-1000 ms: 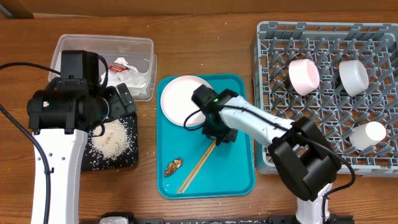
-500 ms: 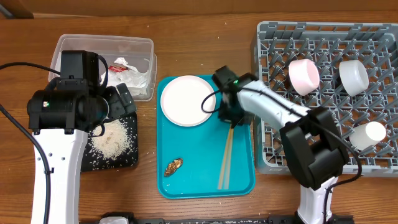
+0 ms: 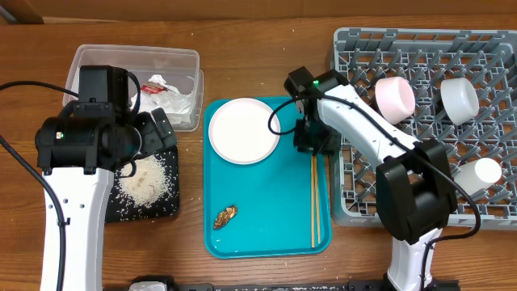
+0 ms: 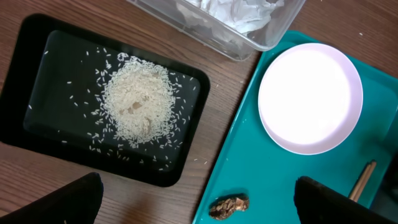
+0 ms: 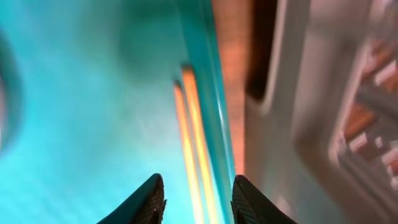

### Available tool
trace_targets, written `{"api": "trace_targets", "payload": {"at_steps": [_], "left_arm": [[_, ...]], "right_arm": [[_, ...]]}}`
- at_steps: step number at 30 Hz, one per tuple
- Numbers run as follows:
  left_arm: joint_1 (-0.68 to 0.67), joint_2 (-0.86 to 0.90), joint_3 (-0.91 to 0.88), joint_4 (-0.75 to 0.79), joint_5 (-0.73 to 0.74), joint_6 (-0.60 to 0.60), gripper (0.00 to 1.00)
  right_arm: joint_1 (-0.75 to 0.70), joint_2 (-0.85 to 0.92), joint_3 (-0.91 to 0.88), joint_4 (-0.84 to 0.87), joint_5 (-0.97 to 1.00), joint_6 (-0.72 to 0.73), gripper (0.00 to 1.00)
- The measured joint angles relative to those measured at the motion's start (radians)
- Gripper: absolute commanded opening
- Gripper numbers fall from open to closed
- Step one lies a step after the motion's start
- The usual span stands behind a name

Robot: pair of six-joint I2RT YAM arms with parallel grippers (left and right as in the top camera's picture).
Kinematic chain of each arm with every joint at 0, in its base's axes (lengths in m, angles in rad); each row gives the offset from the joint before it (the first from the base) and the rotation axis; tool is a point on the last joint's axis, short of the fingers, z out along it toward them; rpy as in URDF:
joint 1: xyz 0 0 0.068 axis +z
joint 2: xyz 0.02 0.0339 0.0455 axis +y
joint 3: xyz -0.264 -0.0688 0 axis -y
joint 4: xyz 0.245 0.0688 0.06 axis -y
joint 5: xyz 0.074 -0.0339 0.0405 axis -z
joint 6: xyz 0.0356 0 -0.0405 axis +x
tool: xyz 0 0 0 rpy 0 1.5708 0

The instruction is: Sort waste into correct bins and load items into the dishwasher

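The red-and-white wrapper (image 3: 157, 85) lies in the clear tub (image 3: 89, 61). Rice (image 3: 145, 179) is heaped on the black tray (image 3: 166, 204). My left gripper (image 3: 159, 133) hangs open over that tray's far edge, with nothing between its fingers (image 4: 81, 199). The brown scrap (image 4: 229, 205) rests on the teal tray (image 3: 266, 234), below the white plate (image 3: 242, 129). My right gripper (image 3: 313, 144) is part open over the top end of two chopsticks (image 3: 315, 202), which run along the tray's right rim. The pink bowl (image 3: 394, 99), bluish bowl (image 3: 460, 99) and cup (image 3: 478, 174) stand in the grey rack (image 3: 343, 40).
In the right wrist view the rack wall (image 5: 311, 124) stands close to the right of the chopsticks (image 5: 193, 143), with a thin strip of wood between it and the teal tray. Stray rice grains dot the black tray around the heap.
My right gripper has moved right and up toward the rack, swinging the chopsticks from a diagonal to straight along the tray's right rim. The left arm has not moved.
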Motion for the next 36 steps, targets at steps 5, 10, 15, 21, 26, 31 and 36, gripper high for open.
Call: {"api": "trace_targets", "payload": {"at_steps": [5,10,15,21,26,31,36], "left_arm": [[0.0,0.0,0.0,0.0,0.0,0.0,0.99],[0.0,0.0,0.0,0.0,0.0,0.003,0.99],[0.0,0.0,0.0,0.0,0.0,0.003,0.99],[0.0,0.0,0.0,-0.004,0.0,0.003,0.99],[0.0,0.0,0.0,-0.006,0.0,0.003,0.99],[0.0,0.0,0.0,-0.008,0.0,0.003,0.99],[0.0,0.0,0.0,-0.016,0.0,0.003,0.99]], "right_arm": [[0.005,-0.003,-0.011,-0.066,-0.037,-0.042,0.38],[0.047,-0.005,-0.082,-0.051,-0.063,-0.056,0.37],[0.143,-0.005,-0.166,0.029,-0.075,-0.042,0.37],[0.215,-0.005,-0.233,0.072,-0.057,0.04,0.37],[0.209,-0.006,-0.256,0.082,-0.034,0.084,0.36],[0.209,-0.01,-0.262,0.076,-0.032,0.106,0.36],[0.209,-0.02,-0.285,0.086,-0.032,0.112,0.34]]}}
